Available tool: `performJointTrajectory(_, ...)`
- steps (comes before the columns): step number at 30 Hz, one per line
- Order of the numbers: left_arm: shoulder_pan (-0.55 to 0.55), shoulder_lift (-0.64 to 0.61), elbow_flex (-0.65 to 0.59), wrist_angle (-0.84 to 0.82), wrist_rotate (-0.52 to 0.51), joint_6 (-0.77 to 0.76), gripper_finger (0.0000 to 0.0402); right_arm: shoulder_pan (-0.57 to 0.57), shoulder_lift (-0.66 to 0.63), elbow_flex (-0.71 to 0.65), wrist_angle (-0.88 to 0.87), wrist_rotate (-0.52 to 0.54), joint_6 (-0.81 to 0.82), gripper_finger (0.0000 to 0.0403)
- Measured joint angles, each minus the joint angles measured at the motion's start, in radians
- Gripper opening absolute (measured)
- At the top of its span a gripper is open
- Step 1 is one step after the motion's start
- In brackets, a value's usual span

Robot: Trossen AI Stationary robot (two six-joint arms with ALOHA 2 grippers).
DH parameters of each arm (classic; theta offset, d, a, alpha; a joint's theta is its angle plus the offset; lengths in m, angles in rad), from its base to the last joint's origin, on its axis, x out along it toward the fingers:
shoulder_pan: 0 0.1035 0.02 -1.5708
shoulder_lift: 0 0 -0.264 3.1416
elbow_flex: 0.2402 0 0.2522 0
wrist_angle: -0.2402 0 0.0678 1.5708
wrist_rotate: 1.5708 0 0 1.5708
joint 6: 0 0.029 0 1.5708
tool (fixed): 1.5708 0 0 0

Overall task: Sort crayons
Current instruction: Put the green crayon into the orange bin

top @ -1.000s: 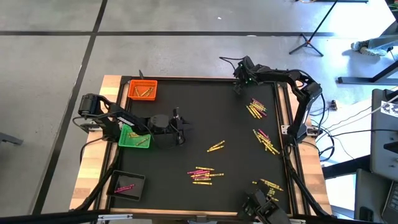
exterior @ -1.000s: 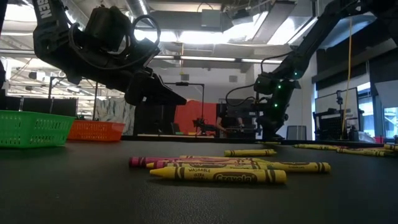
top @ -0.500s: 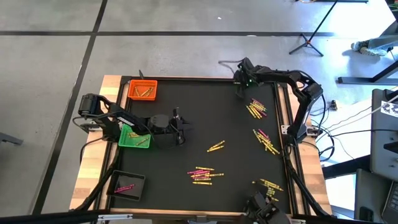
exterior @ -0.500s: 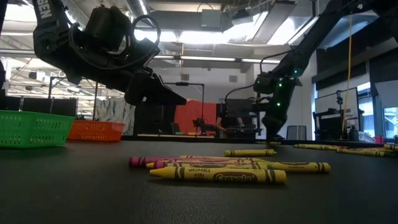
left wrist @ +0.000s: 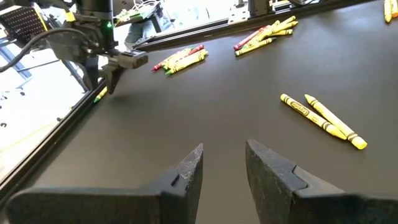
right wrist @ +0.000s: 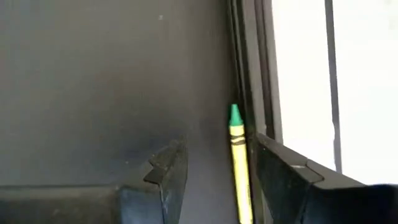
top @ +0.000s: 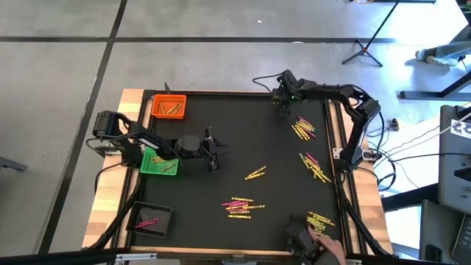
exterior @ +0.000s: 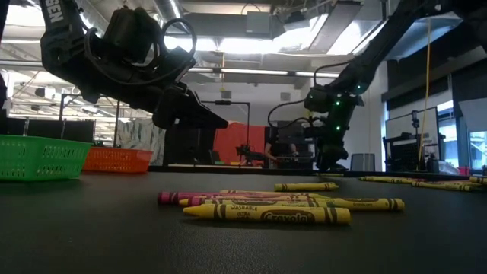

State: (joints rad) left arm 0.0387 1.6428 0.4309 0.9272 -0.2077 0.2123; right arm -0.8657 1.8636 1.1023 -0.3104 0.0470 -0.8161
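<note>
Yellow, pink and orange-gold crayons lie flat in loose groups on the black mat: near the middle (top: pixel 255 173), near the front (top: pixel 241 206) and down the right side (top: pixel 303 127). My right gripper (top: pixel 280 103) is at the far right corner, open and pointing steeply down. A green-tipped crayon (right wrist: pixel 236 149) lies along the mat's far border between its fingers, close to one finger (right wrist: pixel 280 180); I cannot tell if it touches. My left gripper (left wrist: pixel 224 165) hovers open and empty over the mat's left-centre (top: pixel 210 138), beside the green tray (top: pixel 159 162).
The orange tray (top: pixel 168 107) with crayons stands at the far left. The black tray (top: pixel 149 219) with pink crayons stands at the near left. A raised black frame (top: pixel 337 132) rims the mat. A person's hand (top: pixel 328 247) shows at the near right edge, by a yellow group (top: pixel 320 218).
My right gripper has rolled about its own pointing line and edged a little toward the table's left along the far border, staying open. A person's hand has come in at the near right edge. My left arm has kept still.
</note>
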Motion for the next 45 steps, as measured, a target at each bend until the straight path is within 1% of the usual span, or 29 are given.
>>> performJointTrajectory(6, 0.000, 0.000, 0.000, -0.001, 0.000, 0.000, 0.0105, -0.031, 0.037, 0.005, 0.036, -0.044, 0.005, 0.0179)
performJointTrajectory(10, 0.000, 0.000, 0.000, -0.002, 0.000, 0.000, 0.0105, -0.062, 0.050, 0.005, 0.061, -0.091, 0.034, 0.0179)
performJointTrajectory(16, 0.000, 0.000, 0.000, -0.002, 0.000, 0.000, 0.0105, -0.120, 0.051, 0.004, 0.068, -0.237, 0.121, 0.0179)
performJointTrajectory(19, 0.000, 0.000, 0.000, -0.002, 0.000, 0.000, 0.0105, -0.127, 0.052, 0.006, 0.054, -0.295, 0.145, 0.0179)
performJointTrajectory(26, 0.000, 0.000, 0.000, -0.002, 0.000, 0.000, 0.0105, -0.115, 0.038, 0.005, 0.040, -0.282, 0.144, 0.0179)
performJointTrajectory(33, 0.000, 0.000, 0.000, -0.002, 0.000, 0.000, 0.0105, -0.108, 0.011, -0.002, 0.002, -0.316, 0.117, 0.0179)
performJointTrajectory(36, 0.000, 0.000, 0.000, -0.002, 0.000, 0.000, 0.0105, -0.106, 0.008, -0.002, 0.014, -0.355, 0.105, 0.0179)
performJointTrajectory(45, 0.000, 0.000, 0.000, -0.002, 0.000, 0.000, 0.0105, -0.110, 0.017, -0.008, 0.088, -0.356, 0.091, 0.0179)
